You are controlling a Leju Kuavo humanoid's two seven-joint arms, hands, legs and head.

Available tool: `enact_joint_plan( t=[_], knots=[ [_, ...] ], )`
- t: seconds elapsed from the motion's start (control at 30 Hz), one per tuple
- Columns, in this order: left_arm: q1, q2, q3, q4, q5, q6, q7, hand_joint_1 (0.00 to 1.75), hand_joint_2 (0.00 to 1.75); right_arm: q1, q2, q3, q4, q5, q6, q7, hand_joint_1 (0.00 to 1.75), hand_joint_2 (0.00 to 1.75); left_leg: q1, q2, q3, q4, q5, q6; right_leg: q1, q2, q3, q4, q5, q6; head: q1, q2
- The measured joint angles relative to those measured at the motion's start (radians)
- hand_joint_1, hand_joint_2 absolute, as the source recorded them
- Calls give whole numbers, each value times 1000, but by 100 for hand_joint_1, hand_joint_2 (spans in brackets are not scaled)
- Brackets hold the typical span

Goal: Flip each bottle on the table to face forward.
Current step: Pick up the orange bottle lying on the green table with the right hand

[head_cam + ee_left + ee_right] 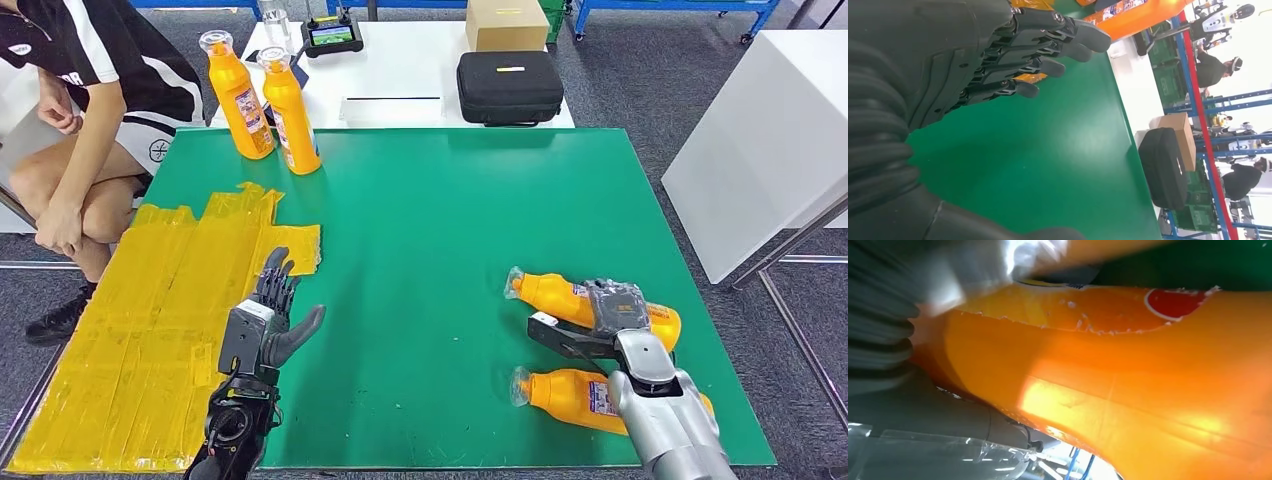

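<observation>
While your right hand [618, 312] sits on the farther lying bottle [560, 297], its fingers are hidden, so you cannot tell whether it truly grips; the right wrist view shows orange plastic pressed right up close. That bottle lies on its side on the green table [450, 220], with a second lying bottle [565, 393] just nearer you, partly under your forearm. Judging by that, you are mid-pickup: next you need a firm hold, then a lift and turn. Watch the near bottle, it crowds your wrist. Your left hand [272, 322] hovers empty, fingers spread, beside the yellow taped patch [150, 320]. Two standing bottles [262, 100] wait at the table's far corner, near a seated person [90, 110].
</observation>
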Motion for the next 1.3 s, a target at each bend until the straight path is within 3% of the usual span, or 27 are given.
enact_joint_plan(
  t=[0.13,0.27,0.43,0.57,0.67,0.83,0.97,1.07,1.3],
  knots=[
    [7,0,-4,-10,-1,-11,-7,0,175,62,19,-24,-76,-14,-117,6,175,175,0,-1,-3,0,0,0,0,0,-3,0,0,0,0,0],
    [12,-5,-26,-35,1,-43,-14,0,175,163,75,-68,-234,-150,-293,-62,175,175,1,-1,-8,0,0,0,0,-1,-8,0,0,0,0,0],
    [12,-14,-55,-61,4,-59,-8,0,175,223,122,-91,-362,-219,-344,-103,175,175,1,0,-10,0,0,0,0,0,-10,0,0,0,0,0],
    [11,-14,-76,-80,20,-109,-9,0,175,247,156,-114,-429,-402,-403,-252,175,175,1,0,-11,0,0,0,0,0,-11,0,0,0,0,0],
    [9,-13,-106,-113,23,-143,-4,0,175,265,203,-134,-500,-514,-413,-370,175,175,1,0,-11,0,0,0,0,0,-12,0,0,0,0,0],
    [-4,-5,-175,-178,19,-172,1,0,175,277,304,-177,-590,-561,-413,-550,175,175,1,0,-12,0,0,0,0,0,-13,0,0,0,0,0],
    [-29,4,-239,-225,5,-179,3,0,175,269,343,-145,-600,-662,-413,-565,175,175,1,0,-13,0,1,-1,0,0,-13,1,0,0,0,0],
    [-46,11,-286,-261,-2,-181,4,0,175,257,344,-72,-600,-742,-413,-564,175,175,1,0,-13,0,1,-1,0,0,-13,1,0,0,0,0],
    [-66,24,-339,-301,-1,-180,9,0,175,237,341,37,-599,-793,-409,-553,175,175,1,0,-13,0,1,-1,0,0,-13,1,0,0,0,0]
  ],
)
